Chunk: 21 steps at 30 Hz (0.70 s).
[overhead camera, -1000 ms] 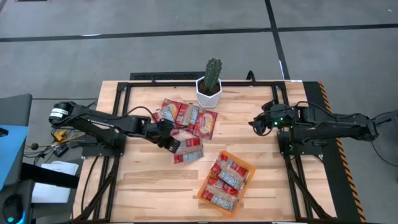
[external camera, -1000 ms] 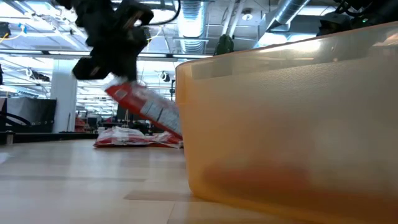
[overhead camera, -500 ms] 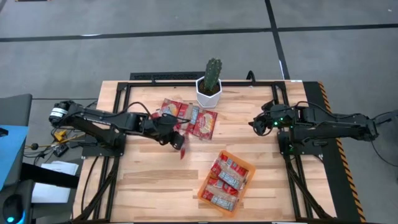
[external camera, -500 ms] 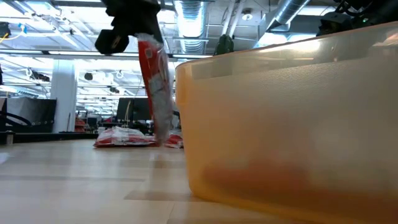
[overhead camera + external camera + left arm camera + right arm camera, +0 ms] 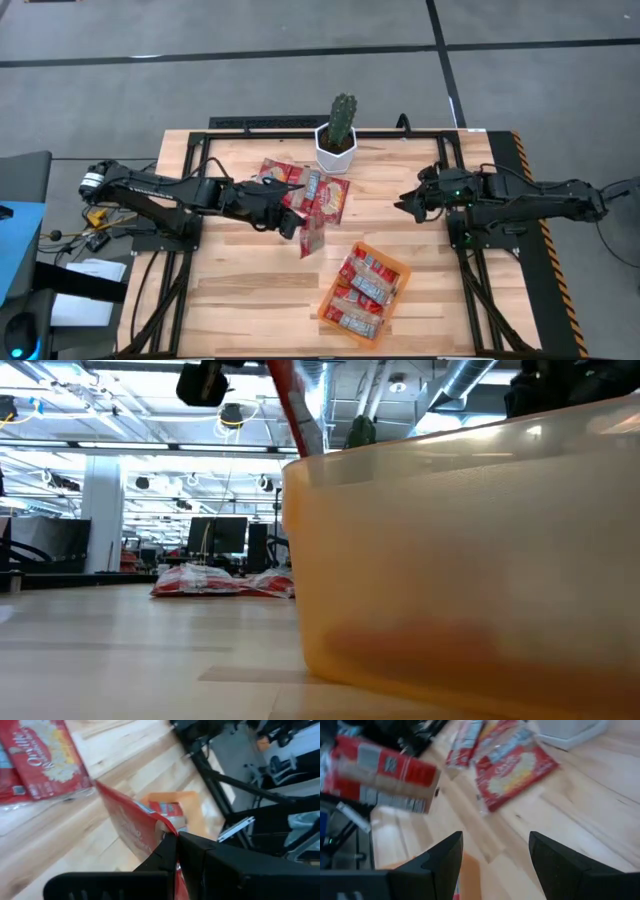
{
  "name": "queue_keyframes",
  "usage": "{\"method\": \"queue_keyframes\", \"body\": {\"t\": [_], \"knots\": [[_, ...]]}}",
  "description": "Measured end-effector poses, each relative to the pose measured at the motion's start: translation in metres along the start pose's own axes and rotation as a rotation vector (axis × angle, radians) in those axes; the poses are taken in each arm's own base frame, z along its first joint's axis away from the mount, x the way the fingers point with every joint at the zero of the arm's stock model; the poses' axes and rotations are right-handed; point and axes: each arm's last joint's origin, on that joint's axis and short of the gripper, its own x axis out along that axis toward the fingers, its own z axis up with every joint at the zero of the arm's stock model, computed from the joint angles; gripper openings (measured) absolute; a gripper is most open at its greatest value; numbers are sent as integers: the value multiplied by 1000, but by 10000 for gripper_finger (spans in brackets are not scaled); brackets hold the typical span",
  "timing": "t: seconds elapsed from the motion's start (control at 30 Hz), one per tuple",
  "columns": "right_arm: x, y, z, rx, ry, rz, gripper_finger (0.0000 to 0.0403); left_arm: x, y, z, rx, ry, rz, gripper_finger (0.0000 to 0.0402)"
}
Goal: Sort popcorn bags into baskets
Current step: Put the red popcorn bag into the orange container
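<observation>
Gripping one popcorn bag [image 5: 309, 238] by its edge, the left gripper [image 5: 290, 227] holds the packet clear of the wooden table [image 5: 240, 300] near the table's middle, its fingers [image 5: 170, 851] pinched shut on the red wrapper. In the left wrist view the bag [image 5: 131, 827] hangs tilted from that pinch, with the orange basket [image 5: 172, 805] beyond it. From table height the lifted bag [image 5: 293, 410] shows as a thin red strip slanting above the basket's near wall [image 5: 460, 560].

One basket [image 5: 326, 298] sits toward the table's near edge, right of centre, set at an angle. Three popcorn bags [image 5: 364, 290] lie in it side by side, filling most of its floor.

A loose pile [image 5: 305, 190] of bags rests toward the far edge of the table, just in front of one white pot with a cactus [image 5: 338, 135]. At least three overlapping packets can be made out there; the exact count cannot be told. The right wrist view shows part of that pile [image 5: 512, 772] flat on the wood, and the held bag [image 5: 385, 775] raised beside it.

Over the table's right side, the right gripper [image 5: 404, 204] waits well apart from the bags, its two fingers [image 5: 432, 865] spread wide with nothing between them.

One black metal frame [image 5: 300, 126] runs along the table's far edge.
</observation>
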Motion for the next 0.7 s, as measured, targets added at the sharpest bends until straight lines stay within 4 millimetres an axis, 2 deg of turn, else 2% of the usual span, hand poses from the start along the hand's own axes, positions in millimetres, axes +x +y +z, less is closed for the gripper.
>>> {"method": "queue_keyframes", "body": {"t": [0.4,0.57,0.7], "knots": [[5,26,-21,-105,130,151,254,-11,-42,-17,-75,-17,-314,0],[9,36,-30,-124,176,187,254,-16,-51,-31,-81,-23,-341,0],[11,42,-38,-82,224,204,254,-7,-53,-43,-68,5,-336,0]]}}
